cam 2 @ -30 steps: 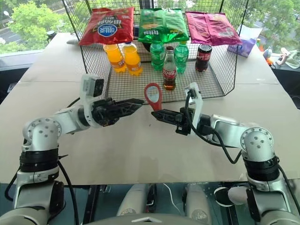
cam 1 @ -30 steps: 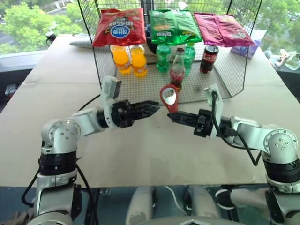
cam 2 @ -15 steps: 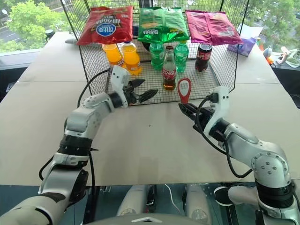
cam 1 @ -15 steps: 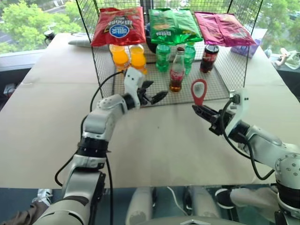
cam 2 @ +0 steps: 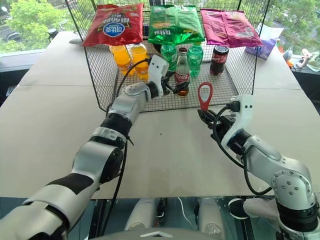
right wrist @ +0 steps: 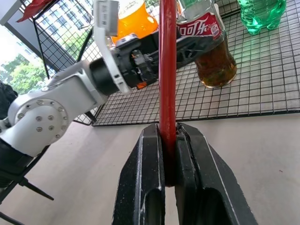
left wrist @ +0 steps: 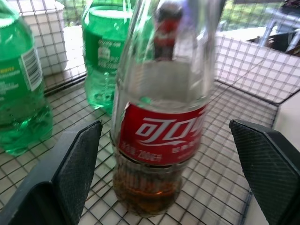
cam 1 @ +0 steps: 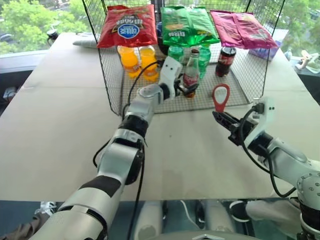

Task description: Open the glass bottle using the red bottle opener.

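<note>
Left gripper (left wrist: 161, 178) is stretched out into the wire rack (cam 1: 235, 82), its two black fingers (left wrist: 77, 159) spread wide on either side of the glass bottle (cam 1: 190, 75), one on each flank at the level of the lower body, neither one pressing the glass as far as I can see. That bottle stands upright on the rack's mesh floor near the front edge, with only a little brown drink at the bottom (the red label faces the wrist camera). Green bottles (left wrist: 105, 51) stand just behind it, two orange ones (cam 1: 137, 60) off to its left, and a dark cola bottle (cam 1: 224, 60) to its right. Chip bags (cam 1: 187, 25) hang across the top of the rack. Right gripper (right wrist: 169, 154) hovers over the table (cam 1: 60, 125) in front of the rack, well apart from the bottle, clamped tight on the handle of the red opener (cam 1: 220, 97), which stands upright with its ring head on top.
</note>
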Robot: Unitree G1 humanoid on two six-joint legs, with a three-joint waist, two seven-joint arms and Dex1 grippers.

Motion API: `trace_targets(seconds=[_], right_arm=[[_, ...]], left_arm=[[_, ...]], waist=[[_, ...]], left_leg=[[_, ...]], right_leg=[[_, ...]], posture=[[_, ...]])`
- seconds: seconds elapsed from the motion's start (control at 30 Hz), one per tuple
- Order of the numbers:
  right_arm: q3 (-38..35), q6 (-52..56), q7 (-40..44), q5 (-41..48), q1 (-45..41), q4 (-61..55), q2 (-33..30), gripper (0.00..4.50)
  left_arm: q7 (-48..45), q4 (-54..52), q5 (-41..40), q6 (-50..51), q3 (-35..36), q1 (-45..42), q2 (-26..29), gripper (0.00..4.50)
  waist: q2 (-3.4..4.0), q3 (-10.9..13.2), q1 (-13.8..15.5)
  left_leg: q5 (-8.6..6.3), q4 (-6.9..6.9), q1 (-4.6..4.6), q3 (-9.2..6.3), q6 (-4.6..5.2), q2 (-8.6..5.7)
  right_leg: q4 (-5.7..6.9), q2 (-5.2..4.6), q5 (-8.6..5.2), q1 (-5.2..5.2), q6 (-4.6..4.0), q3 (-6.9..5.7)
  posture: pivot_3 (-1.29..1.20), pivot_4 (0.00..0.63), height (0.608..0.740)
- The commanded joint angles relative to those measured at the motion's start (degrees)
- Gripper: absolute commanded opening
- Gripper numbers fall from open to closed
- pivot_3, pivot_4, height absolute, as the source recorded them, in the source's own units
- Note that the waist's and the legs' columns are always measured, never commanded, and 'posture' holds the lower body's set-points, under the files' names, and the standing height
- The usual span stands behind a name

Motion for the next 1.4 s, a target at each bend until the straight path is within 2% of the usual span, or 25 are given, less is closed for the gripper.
trace_targets(seconds=[0.03,0.07,0.17,0.27,0.43,0.57,0.83,1.03,1.23,1.4], right_arm=[[-1.17,-1.63,0.17,0.06,0.32,-2.94,-0.26,0.00],[-1.14,-1.70,0.11,0.01,0.45,-3.07,-0.25,0.00],[-1.08,-1.96,-0.17,-0.01,0.85,-3.49,-0.37,0.00],[-1.31,-2.19,-0.52,0.16,1.37,-4.02,-0.52,0.00],[-1.39,-2.45,-1.16,0.21,2.03,-4.84,-0.65,0.00],[-1.37,-2.71,-1.79,0.31,2.47,-5.41,-0.64,0.00],[-0.97,-2.81,-1.55,0.46,2.33,-4.98,-0.64,0.00],[-1.09,-2.55,-0.51,0.53,1.84,-3.89,-1.37,0.00],[-1.75,-2.45,0.54,0.22,2.31,-3.25,-2.52,0.00],[-1.29,-2.50,1.66,-0.69,2.78,-3.09,-2.82,0.00]], left_arm=[[2.05,4.09,1.03,-4.13,1.89,-4.82,-1.14,4.49],[2.61,5.53,1.27,-4.99,2.36,-5.62,-1.55,4.49],[3.98,8.88,1.94,-6.81,3.56,-7.30,-2.47,3.74],[3.86,10.63,2.71,-7.84,4.11,-7.78,-3.17,2.40],[2.76,11.00,3.04,-9.22,4.80,-7.40,-3.68,2.39],[-1.80,7.84,3.01,-10.99,4.84,-5.18,-2.70,2.39],[-14.60,-9.92,-0.07,-10.17,4.30,4.00,0.47,2.39],[-22.55,-32.23,-5.89,1.95,3.27,13.63,3.96,2.39],[-25.71,-55.89,-14.11,17.88,3.48,23.21,11.26,2.39],[-26.52,-66.01,-17.80,25.72,3.86,29.99,17.84,2.39]], waist=[[0.00,0.00,0.00],[0.00,0.00,0.00],[0.00,0.00,0.08],[0.00,0.00,0.01],[-0.01,-0.01,0.06],[0.00,-0.01,0.05],[0.00,-0.01,-0.05],[0.01,-0.01,-0.04],[0.03,-0.02,-0.09],[0.04,-0.03,-0.11]], left_leg=[[0.00,0.00,0.00,0.00,0.00,0.00],[0.00,0.01,0.00,-0.02,0.00,0.00],[0.00,0.02,-0.01,-0.01,0.01,-0.01],[0.00,0.02,0.00,-0.03,0.01,-0.01],[0.00,0.03,0.02,-0.01,0.01,-0.01],[0.00,0.06,0.01,-0.01,0.01,-0.01],[0.00,0.07,0.02,-0.01,0.00,0.01],[0.01,0.09,0.03,-0.07,-0.01,0.03],[0.01,0.16,0.13,-0.07,-0.01,0.06],[0.01,0.30,0.26,-0.07,-0.02,0.08]], right_leg=[[0.00,0.00,0.00,0.00,0.00,0.00],[0.00,-0.01,0.00,0.00,0.00,0.01],[-0.01,-0.02,0.02,0.01,0.03,0.00],[0.00,-0.02,0.02,0.01,0.03,0.03],[0.03,-0.02,0.03,0.01,0.03,0.02],[0.03,-0.03,0.04,0.02,0.05,0.03],[0.06,-0.01,0.04,0.01,0.04,0.05],[0.11,-0.01,0.05,0.00,0.04,0.10],[0.27,-0.01,0.04,0.01,0.03,0.20],[0.59,0.00,0.02,0.01,0.01,0.26]], posture=[[0.00,0.150,0.740],[0.00,0.150,0.740],[0.00,0.150,0.740],[0.00,0.150,0.740],[0.00,0.150,0.740],[0.00,0.150,0.740],[0.00,0.150,0.740],[0.00,0.150,0.740],[0.00,0.150,0.740],[0.00,0.150,0.740]])
